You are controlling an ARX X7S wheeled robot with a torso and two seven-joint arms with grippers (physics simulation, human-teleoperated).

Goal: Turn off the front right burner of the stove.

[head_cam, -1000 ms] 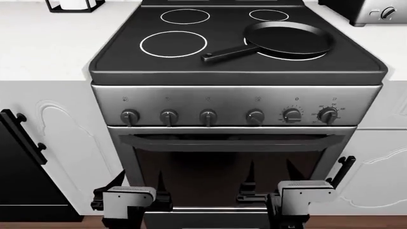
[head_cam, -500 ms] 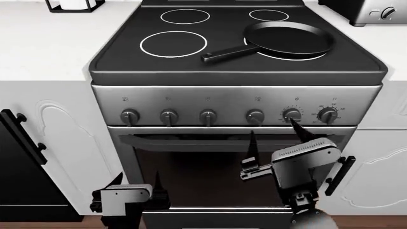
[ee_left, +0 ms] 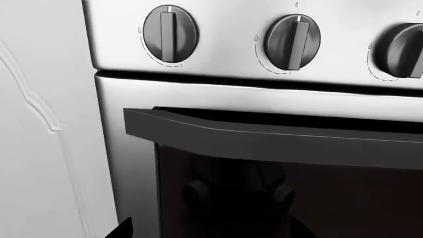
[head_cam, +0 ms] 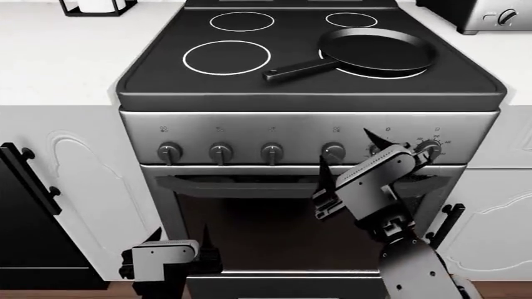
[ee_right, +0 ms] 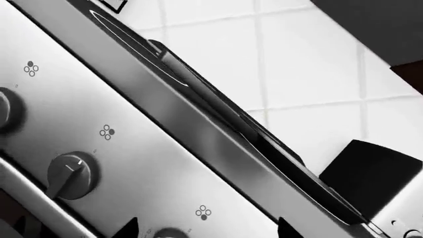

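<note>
Both our pincers spread apart: right gripper raised at the stove knobs, fourth knob between its fingertips; left gripper low by oven door.

The stove has a brushed-steel front, a glossy black glass hob and smooth dark knobs.

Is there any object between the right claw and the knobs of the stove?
Nothing visible does. The right claw is open, raised in front of the stove's knob panel, near the fourth knob. The frying pan sits above on the hob.
</note>
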